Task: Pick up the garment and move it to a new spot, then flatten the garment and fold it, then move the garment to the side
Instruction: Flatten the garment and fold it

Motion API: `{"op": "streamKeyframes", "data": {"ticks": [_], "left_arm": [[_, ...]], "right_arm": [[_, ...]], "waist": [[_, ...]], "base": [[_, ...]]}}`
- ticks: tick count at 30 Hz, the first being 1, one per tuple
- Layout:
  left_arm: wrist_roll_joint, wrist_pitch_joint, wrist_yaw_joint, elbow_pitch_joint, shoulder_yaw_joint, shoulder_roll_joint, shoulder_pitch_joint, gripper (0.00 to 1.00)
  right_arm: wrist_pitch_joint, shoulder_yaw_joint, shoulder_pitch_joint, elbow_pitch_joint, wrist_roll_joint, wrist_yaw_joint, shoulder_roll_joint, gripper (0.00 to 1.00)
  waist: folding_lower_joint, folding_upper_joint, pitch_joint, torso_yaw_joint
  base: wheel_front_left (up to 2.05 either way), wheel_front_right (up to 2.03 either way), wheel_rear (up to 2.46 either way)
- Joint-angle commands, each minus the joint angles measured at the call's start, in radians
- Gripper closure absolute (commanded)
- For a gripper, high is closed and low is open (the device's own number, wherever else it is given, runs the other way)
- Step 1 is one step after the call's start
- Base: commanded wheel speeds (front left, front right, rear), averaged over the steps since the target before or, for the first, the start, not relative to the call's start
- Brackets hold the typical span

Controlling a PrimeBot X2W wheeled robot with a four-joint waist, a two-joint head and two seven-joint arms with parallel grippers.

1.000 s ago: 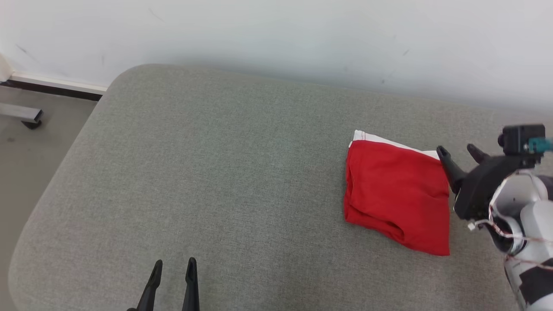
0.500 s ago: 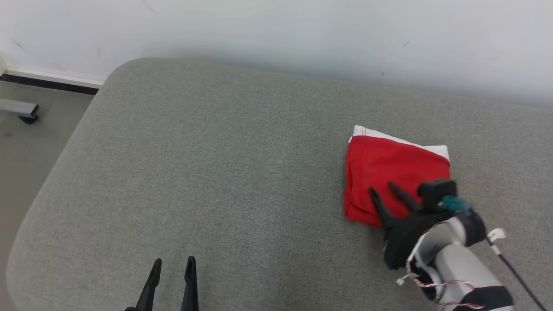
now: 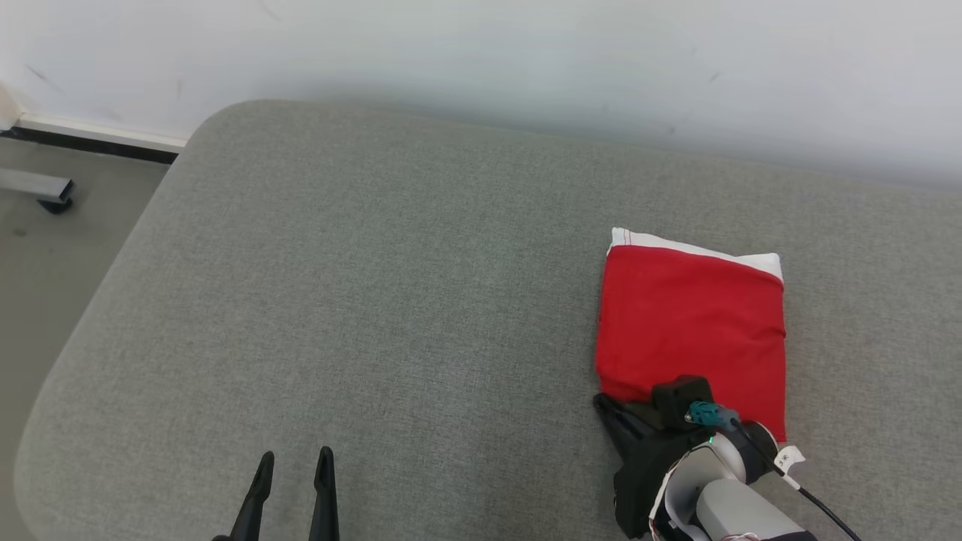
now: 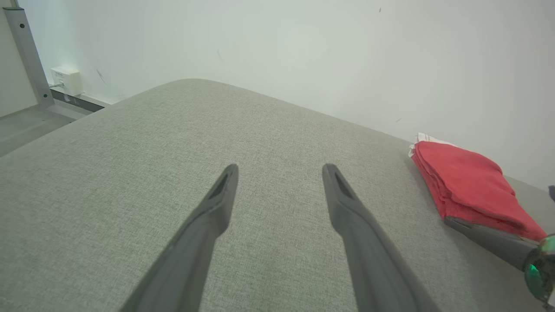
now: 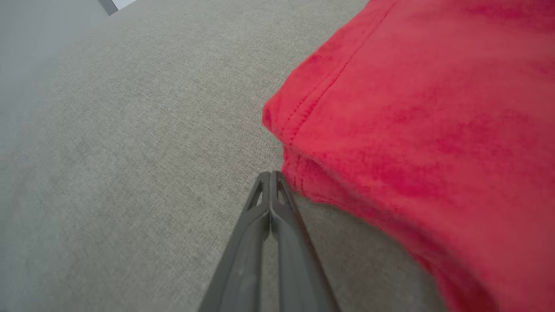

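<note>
Now, at your left, the left gripper [image 3: 294, 453] hangs over the grey woven-fabric cushion [image 3: 391, 285], fingers spread wide and empty. Further right lies the folded red cloth garment [image 3: 691, 330], with a white band along its far edge. The right gripper [image 5: 271, 174] sits just beside its near-left corner, fingers pressed together on nothing.

Legible text, labels, brands, numbers, signs: none that I can read from here, in any of the three views.

Entry 1: small white tag [image 3: 788, 455], lower right of the head view, fixed to the black cable [image 3: 827, 512]. It carries a dark mark, but the mark is too small for me to make out as a letter or a figure.

Entry 2: white box [image 4: 65, 80] low on the wall, upper left of the left wrist view. Its face is too small and blurred for me to tell any lettering.
</note>
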Motion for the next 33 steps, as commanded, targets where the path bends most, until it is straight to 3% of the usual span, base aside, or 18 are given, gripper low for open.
{"op": "streamKeyframes", "data": {"ticks": [1,6,10,15,17,18,26,33], "left_arm": [[0.009,-0.002,0.003,0.0,0.003,-0.001,0.008,0.0],[0.011,-0.002,0.012,-0.004,0.018,-0.001,0.034,0.0],[0.017,-0.002,0.018,-0.013,0.043,-0.001,0.057,0.0],[0.035,-0.003,0.009,-0.021,0.089,-0.001,0.089,0.0],[0.047,-0.002,0.008,-0.026,0.105,-0.001,0.094,0.0],[0.053,-0.002,0.005,-0.028,0.113,-0.001,0.095,0.0],[0.065,-0.003,-0.001,-0.026,0.17,-0.001,0.103,0.0],[0.062,-0.002,-0.009,-0.01,0.211,-0.001,0.138,0.0]], "right_arm": [[-0.004,0.02,0.0,0.001,0.015,0.0,-0.006,1.0],[-0.05,0.065,0.042,-0.091,0.128,0.0,-0.051,1.0],[-0.113,0.001,0.097,-0.186,0.168,0.0,-0.084,1.0],[-0.153,-0.13,0.215,-0.317,0.138,0.0,-0.109,1.0],[-0.158,-0.198,0.265,-0.371,0.11,0.0,-0.109,0.42],[-0.161,-0.233,0.294,-0.399,0.097,0.0,-0.103,0.0],[-0.122,-0.431,0.479,-0.573,0.015,0.0,-0.031,0.0],[-0.093,-0.472,0.552,-0.618,-0.03,0.0,0.008,0.0]], "waist": [[0.0,-0.0001,-0.01,-0.011],[0.0,-0.0001,-0.052,-0.055],[0.0,-0.0001,-0.087,-0.104],[0.0,-0.0001,-0.128,-0.175],[0.0,-0.0001,-0.137,-0.2],[0.0,-0.0001,-0.139,-0.211],[0.0,-0.0001,-0.159,-0.288],[0.0,-0.0001,-0.189,-0.342]], "base": [[0.0,0.0,0.0],[0.0,0.0,0.0],[0.0,0.0,0.0],[0.0,0.0,0.0],[0.0,0.0,0.0],[0.0,0.0,0.0],[0.0,0.0,0.0],[0.0,0.0,0.0]]}}
